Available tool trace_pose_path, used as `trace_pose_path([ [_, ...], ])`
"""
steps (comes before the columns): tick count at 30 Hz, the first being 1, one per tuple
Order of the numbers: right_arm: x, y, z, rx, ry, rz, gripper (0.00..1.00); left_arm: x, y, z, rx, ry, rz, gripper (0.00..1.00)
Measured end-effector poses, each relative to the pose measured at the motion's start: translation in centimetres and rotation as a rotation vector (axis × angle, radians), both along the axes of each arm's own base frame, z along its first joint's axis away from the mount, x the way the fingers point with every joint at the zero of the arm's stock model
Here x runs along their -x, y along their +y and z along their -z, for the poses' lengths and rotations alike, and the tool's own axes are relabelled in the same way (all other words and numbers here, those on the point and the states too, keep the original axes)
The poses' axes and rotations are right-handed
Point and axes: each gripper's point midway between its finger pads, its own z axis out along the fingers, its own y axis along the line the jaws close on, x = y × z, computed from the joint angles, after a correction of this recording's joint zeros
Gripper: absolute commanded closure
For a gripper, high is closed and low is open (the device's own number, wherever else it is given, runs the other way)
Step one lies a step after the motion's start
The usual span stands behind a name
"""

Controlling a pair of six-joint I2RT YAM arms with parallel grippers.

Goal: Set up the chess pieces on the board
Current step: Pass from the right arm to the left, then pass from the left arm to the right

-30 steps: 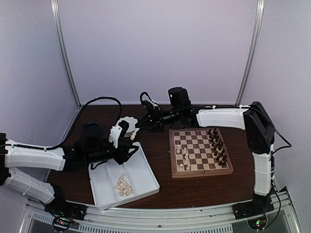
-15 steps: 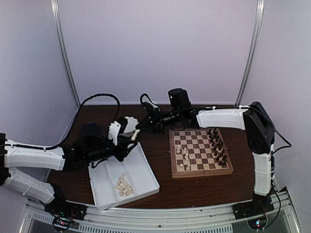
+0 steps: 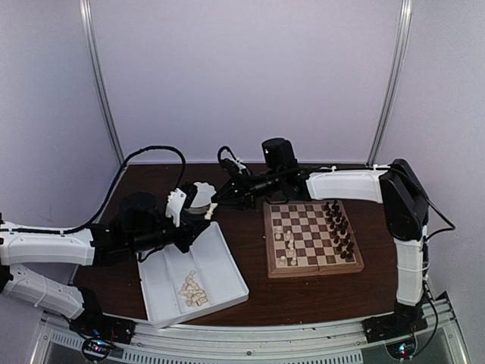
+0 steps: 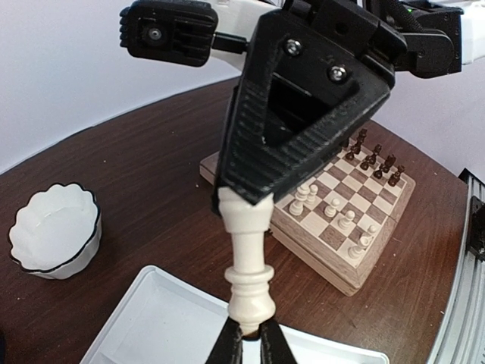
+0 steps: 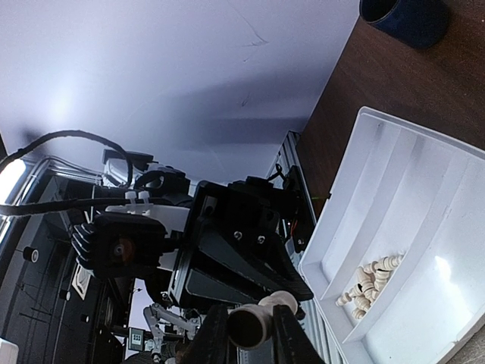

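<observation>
Just left of the board (image 3: 314,271), up in the air, two claws meet on one cream piece (image 4: 247,258)! Here the left claw (image 4: 248,345) is pinched tight on its lower end, and the right claw (image 5: 250,334) clamps the upper end, its black fingers (image 4: 303,121) bearing down from above.

Moving outward, the far corner of the white tray (image 3: 223,262) lies beneath the pair. The tray sits left of the board, with a strip of bare brown counter (image 3: 252,250) between them, and that's the open lane. A white fluted bowl (image 4: 53,231) stands off the board's far left corner.

On the board, dark pieces (image 3: 341,227) crowd the right-hand files. A few cream pieces (image 3: 286,241) stand along the left files, with open squares between the two groups. Loose cream pieces (image 3: 192,289) are heaped in the tray.

Some things are hard to read. The left claw is cut off by the bottom edge of its own view. The right wrist view shows only the held piece's round end, and a dark cup (image 5: 402,15) is clipped at that view's top edge. From overhead the held piece is just a pale speck.
</observation>
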Motion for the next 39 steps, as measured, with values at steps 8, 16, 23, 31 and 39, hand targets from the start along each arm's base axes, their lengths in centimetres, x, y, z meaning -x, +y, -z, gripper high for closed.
trace_pose_path([
  [8, 0.1, -0.1, 0.3, 0.01, -0.001, -0.002, 0.62, 0.5, 1.0, -0.6, -0.015, 0.007, -0.005, 0.99],
  [16, -2.3, -1.9, 0.2, 0.027, -0.075, 0.025, 0.55, 0.5, 1.5, -1.0, -0.041, 0.037, -0.015, 1.0],
  [23, -9.3, -9.4, -1.4, 0.208, -0.558, 0.123, 0.56, 0.0, 0.7, -3.0, -0.075, 0.18, -0.002, 1.0],
  [31, -0.2, -12.4, -4.3, 0.395, -1.271, -0.185, 0.49, -0.2, -2.3, -4.1, -0.115, 0.414, 0.097, 1.0],
  [39, 2.9, -11.8, -3.8, 0.502, -1.617, -0.448, 0.49, 1.6, -4.9, -2.8, -0.103, 0.628, 0.222, 1.0],
])
